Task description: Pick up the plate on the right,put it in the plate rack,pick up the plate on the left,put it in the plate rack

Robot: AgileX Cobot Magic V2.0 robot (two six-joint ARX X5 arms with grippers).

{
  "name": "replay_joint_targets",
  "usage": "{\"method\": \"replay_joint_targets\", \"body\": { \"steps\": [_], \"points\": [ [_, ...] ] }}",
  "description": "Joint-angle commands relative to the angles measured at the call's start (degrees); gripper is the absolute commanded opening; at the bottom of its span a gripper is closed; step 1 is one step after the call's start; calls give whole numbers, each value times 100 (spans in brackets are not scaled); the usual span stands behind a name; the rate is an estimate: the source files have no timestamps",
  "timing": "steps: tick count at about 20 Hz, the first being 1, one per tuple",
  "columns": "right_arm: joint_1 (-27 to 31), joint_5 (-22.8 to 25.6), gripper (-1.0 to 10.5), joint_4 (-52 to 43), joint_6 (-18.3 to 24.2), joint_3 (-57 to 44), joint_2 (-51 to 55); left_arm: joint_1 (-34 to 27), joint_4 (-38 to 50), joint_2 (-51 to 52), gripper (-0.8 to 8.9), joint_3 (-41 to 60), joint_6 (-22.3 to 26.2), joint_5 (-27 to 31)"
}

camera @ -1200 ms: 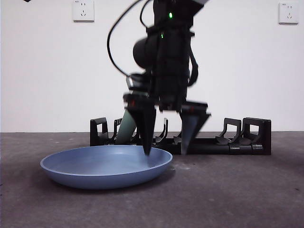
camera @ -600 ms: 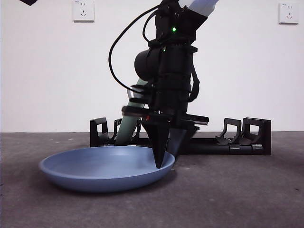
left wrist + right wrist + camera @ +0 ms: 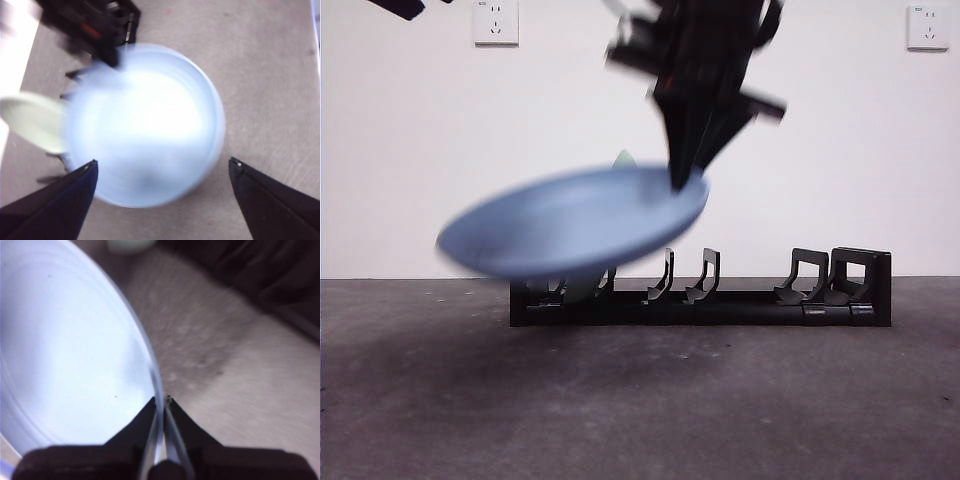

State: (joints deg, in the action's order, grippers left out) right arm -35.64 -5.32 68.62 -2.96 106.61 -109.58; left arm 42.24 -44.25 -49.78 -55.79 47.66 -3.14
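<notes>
A blue plate (image 3: 570, 220) hangs tilted and blurred in the air in front of the black plate rack (image 3: 770, 305). My right gripper (image 3: 685, 170) comes down from above and is shut on the plate's right rim. The right wrist view shows the jaws (image 3: 161, 402) pinching the thin edge of the blue plate (image 3: 70, 355). A pale green plate (image 3: 623, 158) stands in the rack's left end, mostly hidden behind the blue one. My left gripper (image 3: 162, 161) is open high above, looking down on the blue plate (image 3: 145, 125) and the green plate (image 3: 35, 122).
The rack's right prongs (image 3: 810, 275) and middle prongs (image 3: 685, 275) hold nothing. The left arm shows only as a black tip (image 3: 405, 8) at the top left corner. Two wall sockets (image 3: 495, 22) sit on the white wall behind the grey table (image 3: 720, 400).
The right gripper closed on the blue plate's right rim and lifted it off the table; the plate is now in the air, tilted, at about the rack's height and above.
</notes>
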Motion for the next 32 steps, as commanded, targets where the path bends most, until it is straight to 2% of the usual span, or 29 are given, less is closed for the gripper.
{"method": "replay_joint_targets", "body": {
  "steps": [1, 5, 10, 15, 16, 17, 18, 19, 20, 32],
  "points": [
    [24, -59, -13, 262, 81, 208, 208, 337, 22, -48, 445, 13, 507, 468],
    [92, -282, -13, 826, 131, 592, 407, 1058, 114, -151, 445, 13, 1460, 1547],
    [136, -964, -13, 1001, -9, 1067, 452, 1440, 236, -518, 445, 13, 2039, 2253],
    [136, -1410, -13, 1014, -155, 1399, 452, 1434, 621, -859, 434, 13, 2074, 2723],
    [138, -1410, -13, 1014, -160, 1401, 452, 1434, 758, -881, 377, 13, 2074, 2855],
    [144, -1410, -13, 1016, -160, 1401, 452, 1434, 804, -883, 267, 13, 2074, 2924],
    [155, -1412, -13, 1016, -162, 1401, 452, 1434, 787, -883, 117, 13, 2068, 2942],
    [155, -1412, -13, 1016, -162, 1401, 452, 1434, 767, -883, 28, 13, 2017, 2938],
    [155, -1410, -13, 1016, -160, 1401, 452, 1434, 761, -883, -12, 13, 1950, 2935],
    [160, -1405, 10, 1014, -72, 1401, 452, 1471, 739, -883, -8, 13, 1816, 2822]
  ]
}}
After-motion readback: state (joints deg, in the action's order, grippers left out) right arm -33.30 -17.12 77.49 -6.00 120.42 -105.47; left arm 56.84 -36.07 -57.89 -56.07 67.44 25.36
